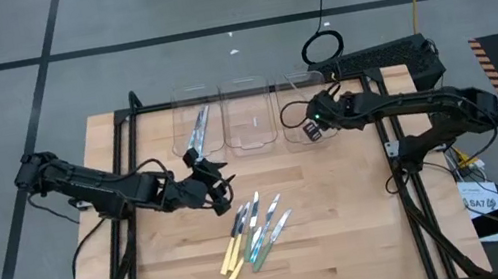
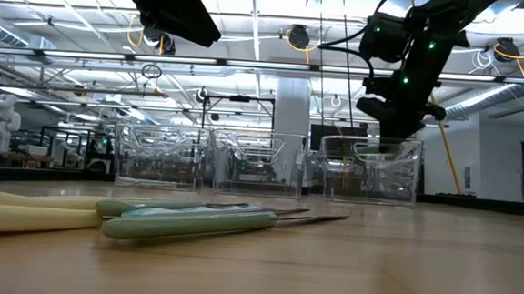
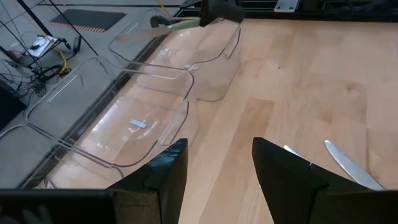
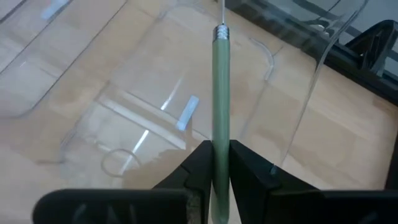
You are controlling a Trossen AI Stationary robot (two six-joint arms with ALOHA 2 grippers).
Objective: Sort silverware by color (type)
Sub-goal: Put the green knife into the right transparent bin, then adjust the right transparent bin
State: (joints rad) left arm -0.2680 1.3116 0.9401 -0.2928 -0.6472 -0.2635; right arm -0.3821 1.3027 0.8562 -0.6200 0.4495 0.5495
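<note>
Several pieces of silverware (image 1: pixel 254 232) with yellow, green and blue handles lie flat in a loose pile on the wooden table (image 1: pixel 368 241); they also show in the low view (image 2: pixel 185 220). My right gripper (image 1: pixel 312 131) hangs over the right clear bin (image 1: pixel 300 111), shut on a green-handled utensil (image 4: pixel 221 87). My left gripper (image 1: pixel 216 183) stands open between the left bin (image 1: pixel 199 133) and the pile, with nothing between its fingers (image 3: pixel 168 180). A silvery utensil (image 1: pixel 199 130) shows in the left bin. My right gripper pinches the green handle (image 4: pixel 221 134) between its two fingers, one on either side. The fingers slant down from above and lie along the handle, whose metal collar (image 4: pixel 221 32) and thin stem point ahead toward the bin. The utensil hangs clear, above the bin.
Three clear bins stand in a row at the table's far side, the middle one (image 1: pixel 249 119) between the other two. Bare wood lies right of the pile. Black frame rails (image 1: pixel 412 203) run along the table's sides.
</note>
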